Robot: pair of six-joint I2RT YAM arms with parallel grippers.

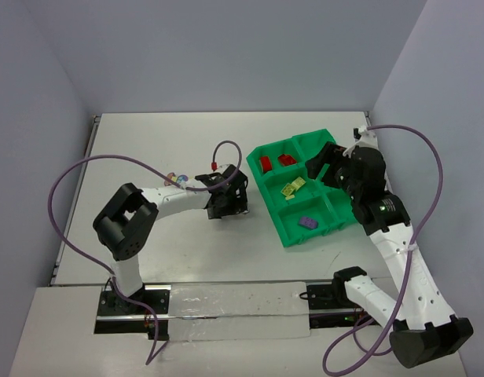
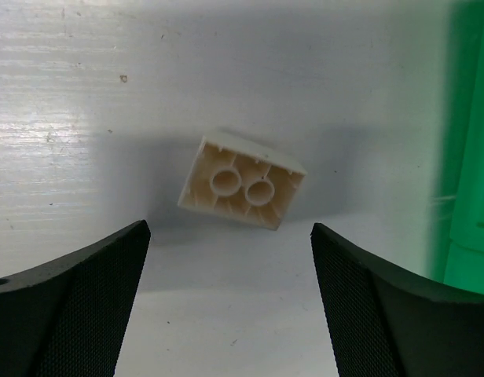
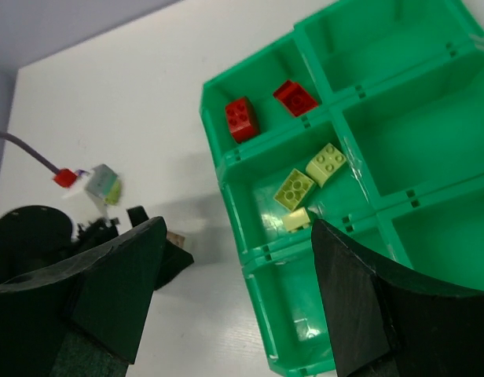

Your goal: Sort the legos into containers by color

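The left fingers (image 1: 226, 206) hang low over the table (image 1: 148, 149), spread wide and holding nothing. Through their own camera, a cream brick (image 2: 242, 181) lies on the table at 12 o'clock from the gap between them. It is tipped so its hollow underside with two round tubes shows, and it touches neither finger. The green tray (image 1: 334, 204) sits just at 3 o'clock of that brick. From above, two red bricks (image 1: 265, 163) share the compartment at the tray's 11 o'clock corner. The yellow-green bricks (image 1: 293, 187) lie in the next compartment toward 6 o'clock, and a purple brick (image 1: 307, 223) lies in the one after that. The right fingers (image 1: 322, 161) hover over the tray's 1 o'clock side, also wide apart and empty.
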